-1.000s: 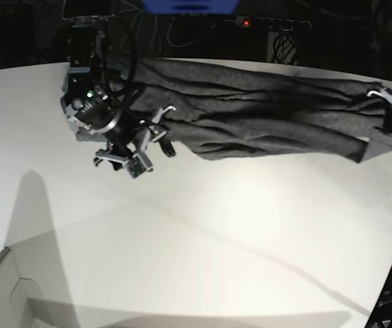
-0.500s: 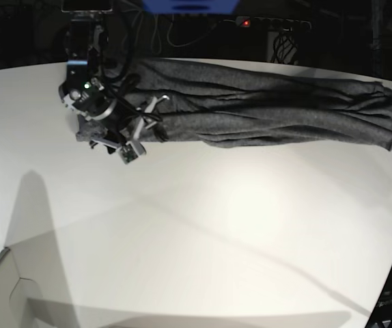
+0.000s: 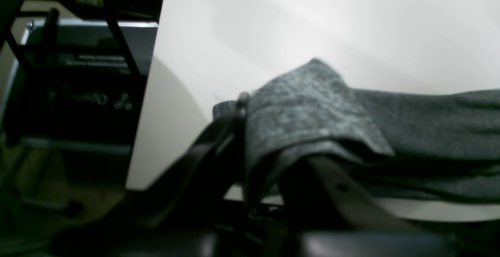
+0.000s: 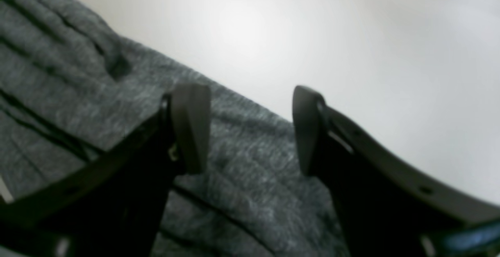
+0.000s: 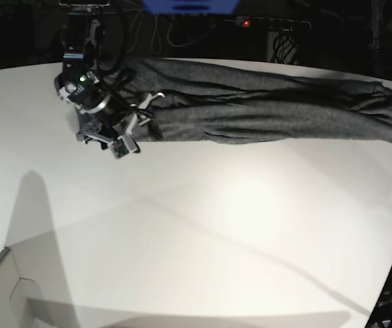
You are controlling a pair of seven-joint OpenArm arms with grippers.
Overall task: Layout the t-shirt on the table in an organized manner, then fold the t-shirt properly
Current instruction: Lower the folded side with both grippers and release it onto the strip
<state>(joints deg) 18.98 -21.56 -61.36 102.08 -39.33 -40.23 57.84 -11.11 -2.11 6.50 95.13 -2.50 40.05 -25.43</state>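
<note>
- Lying stretched in a long, rumpled band across the far part of the surface [image 5: 203, 225], the dark-grey shirt [image 5: 264, 113] runs from the right arm to the edge on the base view's right.
- The surface is smooth and white with a curved edge; most of it, nearer the camera, is bare, with soft shadows across it.
- Behind the surface the room is dark, with cables [image 5: 182, 34] and a small red light [image 5: 246, 23] at the back; the left wrist view shows a dark rack [image 3: 74, 73] beside the edge.
- The right gripper [image 4: 250, 128] hangs tilted over one end of the shirt, its jaws standing wide apart with nothing between them, cloth below.
- The left gripper [image 3: 269, 159] sits at the other end of the shirt, at the surface's edge; its jaws are closed, pinching a fold of the shirt that drapes over them.
</note>
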